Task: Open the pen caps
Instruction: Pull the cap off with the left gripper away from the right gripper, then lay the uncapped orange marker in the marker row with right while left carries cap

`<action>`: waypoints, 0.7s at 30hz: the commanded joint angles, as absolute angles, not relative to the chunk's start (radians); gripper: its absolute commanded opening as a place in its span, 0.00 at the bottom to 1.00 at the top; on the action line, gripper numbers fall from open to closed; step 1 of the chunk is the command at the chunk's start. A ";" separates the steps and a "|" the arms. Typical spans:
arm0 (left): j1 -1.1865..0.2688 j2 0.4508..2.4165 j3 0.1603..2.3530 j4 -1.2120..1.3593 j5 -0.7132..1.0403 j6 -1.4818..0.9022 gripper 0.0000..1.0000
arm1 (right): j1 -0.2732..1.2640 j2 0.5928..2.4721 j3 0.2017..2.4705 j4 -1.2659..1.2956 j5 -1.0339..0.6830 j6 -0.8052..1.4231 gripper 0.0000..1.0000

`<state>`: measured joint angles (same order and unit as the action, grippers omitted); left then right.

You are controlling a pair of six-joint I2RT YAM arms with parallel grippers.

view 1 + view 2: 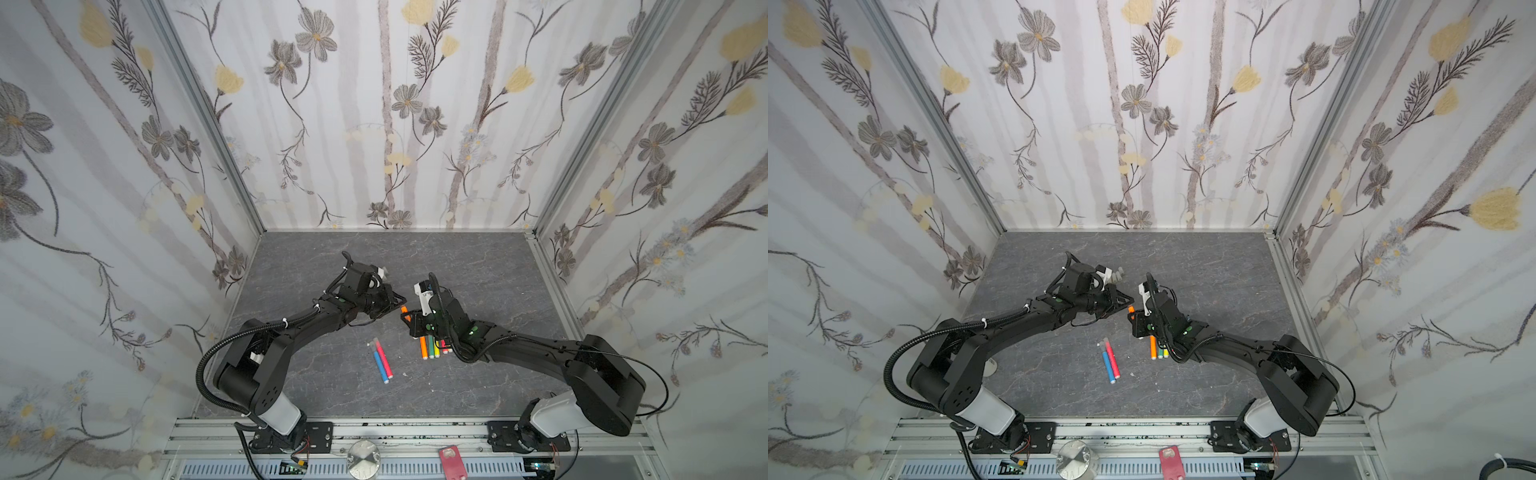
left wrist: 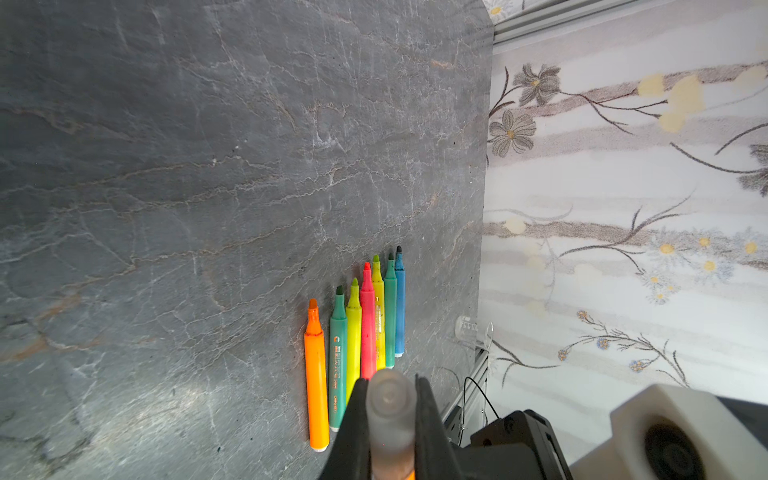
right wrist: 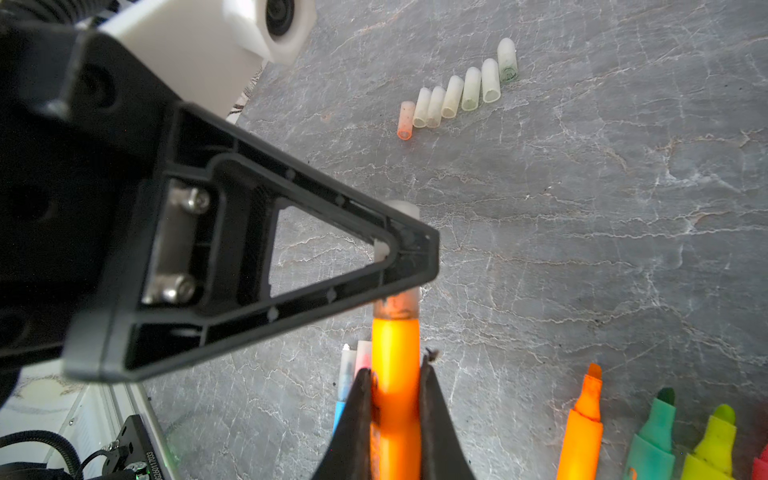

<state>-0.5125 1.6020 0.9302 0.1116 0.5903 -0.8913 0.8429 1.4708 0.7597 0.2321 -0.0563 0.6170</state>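
An orange pen hangs above the table between both grippers, seen in both top views. My right gripper is shut on its barrel. My left gripper is shut on its greyish translucent pen cap, which still sits on the barrel's end. Several uncapped pens lie in a row under the right arm. Several loose pen caps lie in a line beyond the left wrist. A blue pen and a pink pen lie capped mid-table.
A clear plastic cup stands at the table's edge by the flowered wall. Flowered walls close in three sides. On the front rail sit a metal knob and a pink object.
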 commanded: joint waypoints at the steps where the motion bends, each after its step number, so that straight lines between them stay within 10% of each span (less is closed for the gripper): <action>1: -0.470 1.621 0.951 0.076 0.395 -0.811 0.00 | 0.852 1.437 0.719 0.193 -0.105 0.608 0.00; 21: -0.290 1.608 1.012 -0.010 0.420 -0.690 0.00 | 0.923 1.423 0.658 0.152 0.027 0.697 0.00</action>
<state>-0.3183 1.6344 1.0344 -0.0055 0.4252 -0.7242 0.9165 1.4048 0.6418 0.1818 -0.0349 0.6701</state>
